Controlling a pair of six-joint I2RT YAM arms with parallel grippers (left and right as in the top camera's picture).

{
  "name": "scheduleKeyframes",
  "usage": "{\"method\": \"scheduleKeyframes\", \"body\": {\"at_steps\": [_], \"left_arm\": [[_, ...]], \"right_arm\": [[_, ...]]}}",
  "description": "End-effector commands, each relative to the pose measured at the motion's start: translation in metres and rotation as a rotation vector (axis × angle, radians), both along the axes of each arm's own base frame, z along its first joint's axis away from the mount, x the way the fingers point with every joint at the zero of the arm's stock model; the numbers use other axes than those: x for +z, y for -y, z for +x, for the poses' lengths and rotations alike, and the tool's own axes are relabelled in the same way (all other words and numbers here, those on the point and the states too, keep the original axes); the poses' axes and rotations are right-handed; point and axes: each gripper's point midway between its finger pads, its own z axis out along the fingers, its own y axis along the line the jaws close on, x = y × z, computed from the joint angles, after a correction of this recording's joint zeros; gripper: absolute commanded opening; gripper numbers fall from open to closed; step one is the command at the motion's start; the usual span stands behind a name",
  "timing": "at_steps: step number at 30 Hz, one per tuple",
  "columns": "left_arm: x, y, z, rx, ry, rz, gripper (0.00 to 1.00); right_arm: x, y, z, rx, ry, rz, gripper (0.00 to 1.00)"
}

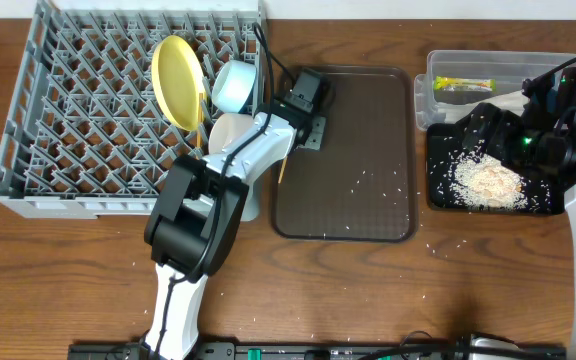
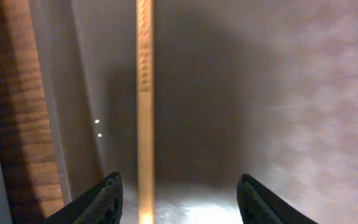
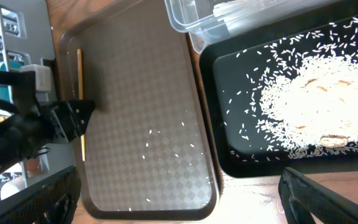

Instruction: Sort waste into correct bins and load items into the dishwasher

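Now the left gripper [image 2: 179,182], part open and empty, straddles the chopstick [image 2: 145,124] pointing to 12 o'clock; probably light, stiff, slippery, so pinch mid-length.

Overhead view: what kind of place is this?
Probably a lab tabletop staged as a canteen dish-return station: a grey dish rack holding a yellow plate and light blue bowl, a brown serving tray, and a black tray of rice scraps beside a clear tub, all on a wooden table.
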Motion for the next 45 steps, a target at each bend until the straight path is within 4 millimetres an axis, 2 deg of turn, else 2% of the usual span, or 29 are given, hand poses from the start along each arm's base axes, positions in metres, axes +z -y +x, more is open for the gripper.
{"method": "scheduleKeyframes", "body": {"at_steps": [1,3,6,9,14,21,22,24,26,28,33,36,40,45], "left_arm": [[-0.020,-0.021,0.008,0.041,-0.026,0.034,0.61],[-0.028,-0.020,0.005,0.031,-0.061,0.002,0.61],[-0.028,-0.009,0.000,0.004,-0.084,-0.038,0.60],[-0.031,0.009,-0.016,-0.046,-0.142,-0.085,0.55],[-0.038,0.024,-0.040,-0.089,-0.190,-0.060,0.45],[-0.052,0.027,-0.055,-0.097,-0.224,-0.041,0.44],[-0.053,0.027,-0.055,-0.087,-0.228,-0.042,0.42],[-0.057,0.026,-0.057,-0.059,-0.241,-0.048,0.22],[-0.057,0.027,-0.057,-0.027,-0.245,-0.060,0.11],[-0.057,0.028,-0.058,-0.015,-0.246,-0.066,0.08],[-0.056,0.035,-0.063,-0.019,-0.254,-0.073,0.08],[-0.043,0.044,-0.065,-0.040,-0.251,-0.093,0.07],[0.009,0.050,-0.061,-0.053,-0.197,-0.130,0.07],[0.085,0.037,-0.066,-0.055,-0.109,-0.167,0.08]], "right_arm": [[0.005,0.003,0.002,-0.015,0.010,0.007,0.99],[0.005,0.003,0.002,-0.015,0.010,0.007,0.99],[0.005,0.003,0.002,-0.015,0.010,0.007,0.99],[0.005,0.003,0.002,-0.015,0.010,0.007,0.99],[0.005,0.003,0.002,-0.015,0.010,0.007,0.99],[0.005,0.003,0.002,-0.015,0.010,0.007,0.99],[0.005,0.003,0.002,-0.015,0.010,0.007,0.99],[0.005,0.003,0.002,-0.015,0.010,0.007,0.99],[0.005,0.003,0.002,-0.015,0.010,0.007,0.99],[0.005,0.003,0.002,-0.015,0.010,0.007,0.99],[0.005,0.003,0.002,-0.015,0.011,0.007,0.99],[0.005,0.003,0.002,-0.015,0.010,0.007,0.99],[0.005,0.003,0.002,-0.015,0.010,0.007,0.99],[0.005,0.003,0.002,-0.015,0.010,0.007,0.99]]}}
